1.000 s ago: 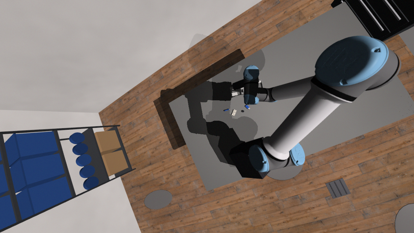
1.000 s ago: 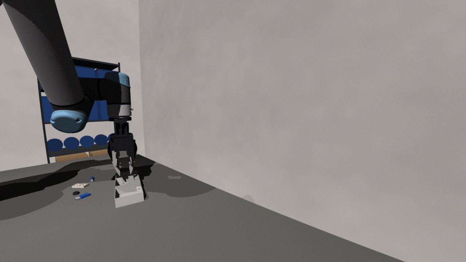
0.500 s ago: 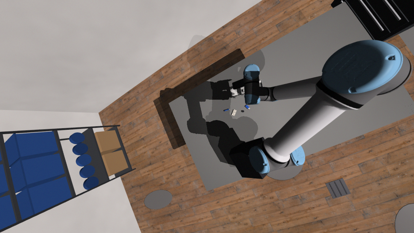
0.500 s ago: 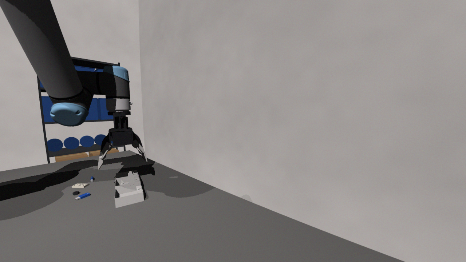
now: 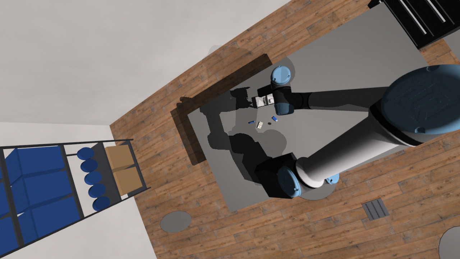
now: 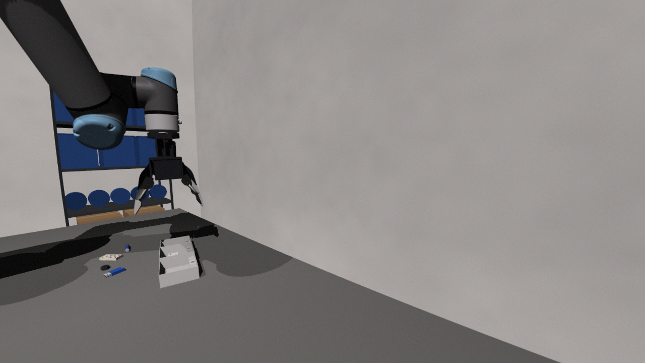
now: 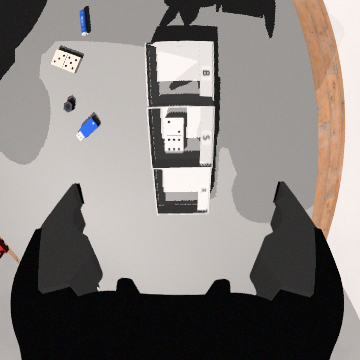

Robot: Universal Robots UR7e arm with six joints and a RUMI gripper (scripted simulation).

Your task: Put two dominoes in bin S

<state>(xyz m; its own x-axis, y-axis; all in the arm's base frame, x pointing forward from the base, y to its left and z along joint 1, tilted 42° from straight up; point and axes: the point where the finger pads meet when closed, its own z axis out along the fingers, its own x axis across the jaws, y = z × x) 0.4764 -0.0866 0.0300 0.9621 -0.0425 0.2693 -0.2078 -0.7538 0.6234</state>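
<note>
Open air btwn raised hand (image 6: 167,203) & bins (image 6: 178,262); nothing blocking.

Walls: we see plain pale grey walls (image 6: 405,135) meeting in a corner.
Floor: we see brown wooden planks (image 5: 369,231), with a small dark vent grille (image 5: 375,209) and a grey round patch (image 5: 175,221) set in them.
Table: we see a grey top (image 5: 353,64) crossed by heavy dark shadows.
Shelving: we see a dark metal rack (image 5: 72,180) holding blue boxes (image 5: 41,180), blue round items (image 5: 91,178) and tan cartons (image 5: 123,170).
Cabinet: we see a black unit (image 5: 421,19) at one table corner.
</note>
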